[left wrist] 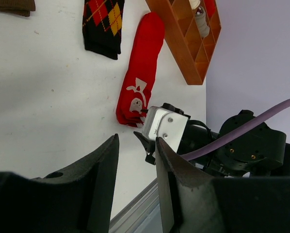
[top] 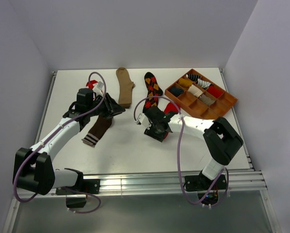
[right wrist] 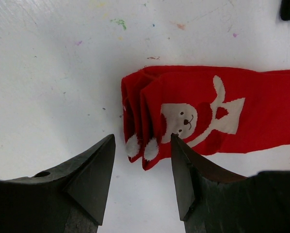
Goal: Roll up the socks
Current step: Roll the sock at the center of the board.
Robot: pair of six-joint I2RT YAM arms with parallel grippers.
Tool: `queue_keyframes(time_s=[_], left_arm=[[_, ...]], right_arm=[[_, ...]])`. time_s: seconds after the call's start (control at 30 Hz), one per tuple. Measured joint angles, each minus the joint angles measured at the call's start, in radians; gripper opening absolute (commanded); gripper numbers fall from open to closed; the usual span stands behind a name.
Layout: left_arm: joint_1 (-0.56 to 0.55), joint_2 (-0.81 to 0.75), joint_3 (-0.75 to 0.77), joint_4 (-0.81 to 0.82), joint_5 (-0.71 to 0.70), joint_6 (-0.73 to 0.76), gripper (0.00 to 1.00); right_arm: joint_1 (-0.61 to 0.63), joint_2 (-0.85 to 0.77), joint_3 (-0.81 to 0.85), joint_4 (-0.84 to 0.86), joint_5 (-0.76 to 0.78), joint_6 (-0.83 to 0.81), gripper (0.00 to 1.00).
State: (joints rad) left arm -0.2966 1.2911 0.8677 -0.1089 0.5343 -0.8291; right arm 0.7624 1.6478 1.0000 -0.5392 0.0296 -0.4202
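A red sock with a white picture (right wrist: 208, 111) lies flat on the table, its near end folded over in layers. My right gripper (right wrist: 142, 145) is open and hangs just over that folded end, one fingertip on each side of the two white pom-poms. From above, the right gripper (top: 156, 130) covers most of the red sock (top: 172, 107). My left gripper (top: 117, 109) is open and empty above the upper end of the dark brown sock with a striped cuff (top: 99, 130). A tan sock (top: 124, 86) and a black argyle sock (top: 153, 87) lie further back.
A brown wooden compartment tray (top: 227, 102) with several rolled socks stands at the back right. A scrap of red fabric (top: 91, 84) shows behind the left arm. In the left wrist view the tray (left wrist: 188, 53) lies close beside the red sock (left wrist: 137, 77).
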Motion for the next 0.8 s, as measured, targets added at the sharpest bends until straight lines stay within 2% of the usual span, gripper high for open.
queue_keyframes(time_s=[0.4,0.57,0.67,0.8], left_arm=[[0.000,0.000,0.000,0.000,0.000,0.000,0.41],[0.000,0.000,-0.004,0.002,0.000,0.000,0.41],[0.000,0.001,-0.013,0.007,-0.001,-0.003,0.40],[0.000,0.002,-0.021,0.007,-0.018,-0.004,0.36]], right_arm=[[0.010,0.046,0.000,-0.003,-0.003,0.002,0.44],[0.010,0.046,-0.004,0.005,0.009,0.000,0.28],[0.002,0.045,-0.006,0.005,-0.004,-0.011,0.25],[-0.032,0.043,-0.002,-0.005,-0.106,-0.048,0.26]])
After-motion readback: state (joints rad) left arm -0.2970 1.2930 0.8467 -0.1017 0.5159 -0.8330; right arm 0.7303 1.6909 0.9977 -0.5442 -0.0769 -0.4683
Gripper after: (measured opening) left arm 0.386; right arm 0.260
